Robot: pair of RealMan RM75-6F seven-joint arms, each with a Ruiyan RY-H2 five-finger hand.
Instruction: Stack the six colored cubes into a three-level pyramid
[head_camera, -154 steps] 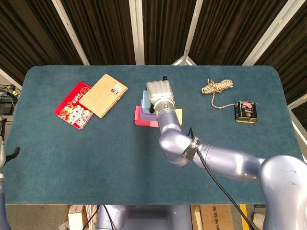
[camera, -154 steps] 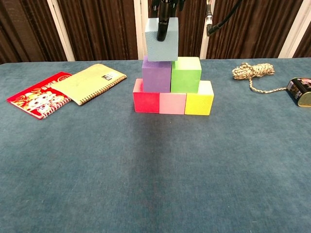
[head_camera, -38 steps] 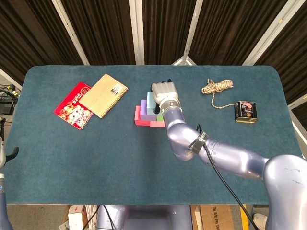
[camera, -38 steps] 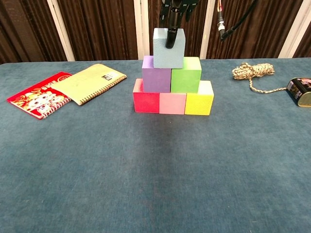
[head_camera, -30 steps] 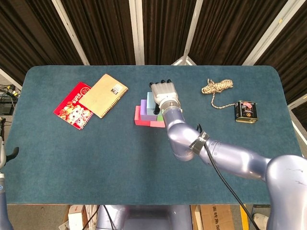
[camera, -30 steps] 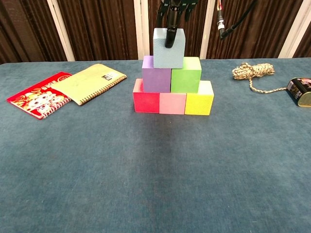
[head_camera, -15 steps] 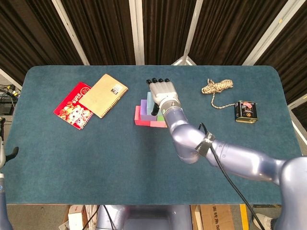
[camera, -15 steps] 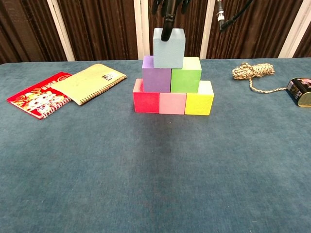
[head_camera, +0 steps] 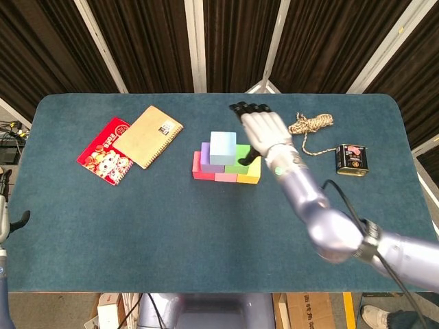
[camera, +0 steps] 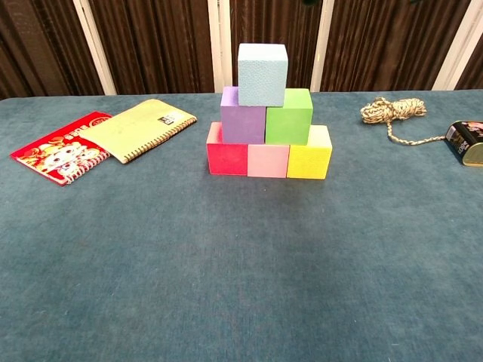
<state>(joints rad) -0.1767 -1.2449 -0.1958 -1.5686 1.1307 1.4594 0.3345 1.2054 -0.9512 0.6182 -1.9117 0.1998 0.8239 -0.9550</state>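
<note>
Three-level pyramid of six cubes, standing near the middle of the blue surface point(camera: 241, 286). Bottom level: red cube point(camera: 227, 155), pink cube point(camera: 268, 160) and yellow cube point(camera: 309, 158), side by side and touching. Middle level: purple cube point(camera: 243, 118) and green cube point(camera: 289, 119), touching each other, each resting across two cubes of the bottom level. Top level: light blue cube point(camera: 262, 65), resting across the seam of the purple and green cubes, upright and free of any contact from above. In the chest view the stack appears square and level; the top cube sits slightly left of the middle seam, but well supported.

The right robot hand point(head_camera: 262, 127) hangs above and to the right of the stack in the head view, fingers spread apart and empty, touching no cube. The left robot hand point(head_camera: 5, 219) shows only as a sliver at the left edge of the head view; its fingers are apart.

Judged from this arrangement, all six cubes are placed and the stacking is complete; what remains, if anything, is to take the right arm clear without brushing the top cube
</note>
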